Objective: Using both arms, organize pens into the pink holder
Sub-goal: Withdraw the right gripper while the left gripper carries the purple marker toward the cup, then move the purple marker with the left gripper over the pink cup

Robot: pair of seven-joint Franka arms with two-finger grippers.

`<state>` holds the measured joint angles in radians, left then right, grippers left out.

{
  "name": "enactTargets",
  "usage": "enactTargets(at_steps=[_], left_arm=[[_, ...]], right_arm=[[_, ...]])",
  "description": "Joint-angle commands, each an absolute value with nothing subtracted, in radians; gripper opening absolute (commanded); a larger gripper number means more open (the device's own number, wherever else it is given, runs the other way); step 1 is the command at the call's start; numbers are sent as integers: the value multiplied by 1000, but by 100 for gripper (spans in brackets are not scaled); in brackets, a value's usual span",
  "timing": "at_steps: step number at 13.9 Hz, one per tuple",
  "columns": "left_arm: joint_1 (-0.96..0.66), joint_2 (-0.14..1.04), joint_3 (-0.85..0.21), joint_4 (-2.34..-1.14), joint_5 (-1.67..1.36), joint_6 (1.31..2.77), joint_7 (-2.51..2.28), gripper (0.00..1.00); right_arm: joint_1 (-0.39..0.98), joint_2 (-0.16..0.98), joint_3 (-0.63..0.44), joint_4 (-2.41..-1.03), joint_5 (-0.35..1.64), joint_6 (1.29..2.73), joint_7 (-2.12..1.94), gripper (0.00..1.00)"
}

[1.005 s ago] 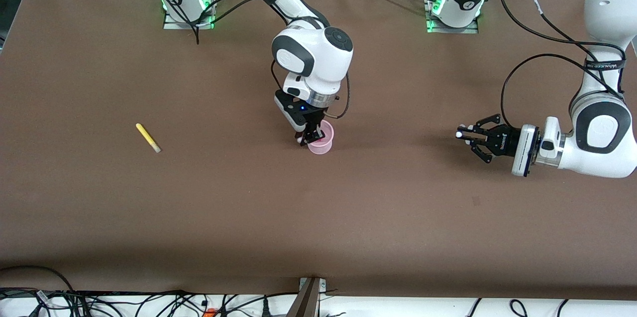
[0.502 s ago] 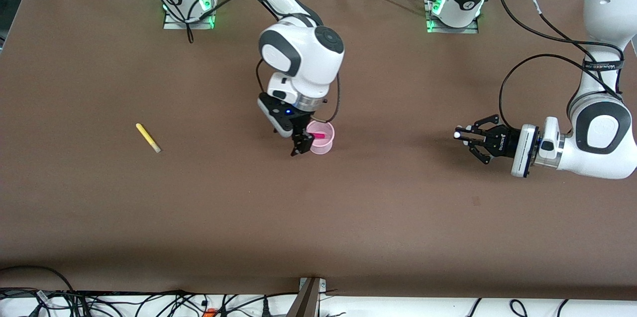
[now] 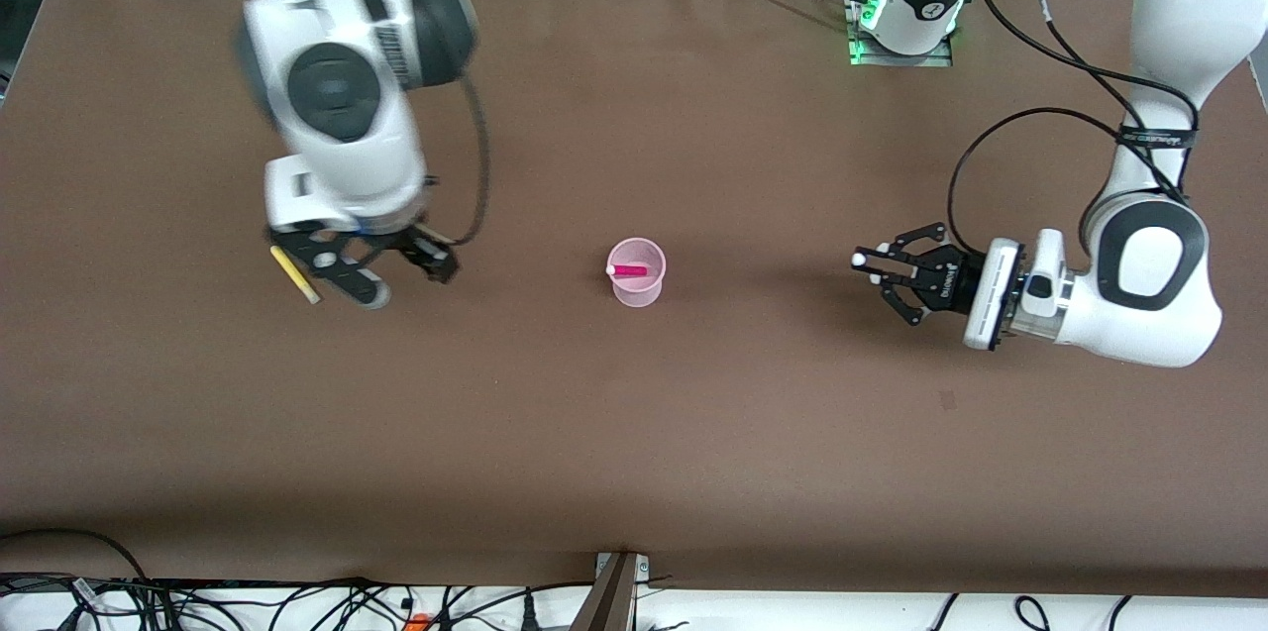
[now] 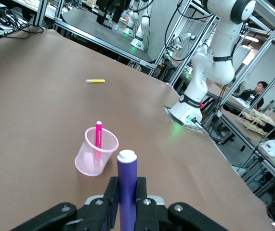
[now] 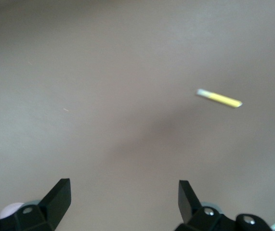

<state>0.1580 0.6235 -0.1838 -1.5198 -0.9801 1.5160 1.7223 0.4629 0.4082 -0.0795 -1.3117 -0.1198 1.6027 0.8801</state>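
Right gripper (image 3: 381, 276) swung from pink holder (image 3: 636, 286) toward yellow pen (image 3: 294, 273), jaws spread empty, magenta pen (image 3: 629, 269) in holder, left gripper (image 3: 876, 270) clamping purple pen (image 4: 127, 180) near its end.

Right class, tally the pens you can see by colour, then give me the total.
Yellow pen: 1, on the table
Magenta pen: 1, in the pink holder
Dark purple pen: 1, held in the left hand
Total: 3
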Motion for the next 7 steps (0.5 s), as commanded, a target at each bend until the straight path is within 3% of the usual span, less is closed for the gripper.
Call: enactTargets(at_steps=[1, 4, 7], left_arm=[[80, 623, -179, -1516, -1040, 1610, 1726, 0], [-18, 623, -179, -1522, -1074, 1762, 1701, 0], [-136, 620, -181, -1526, -1084, 1899, 1593, 0]], right_arm=[[430, 358, -209, -1335, 1, 1528, 537, 99], [430, 315, -342, -1386, 8, 1424, 251, 99], [430, 258, -408, -1518, 26, 1518, 83, 99]])
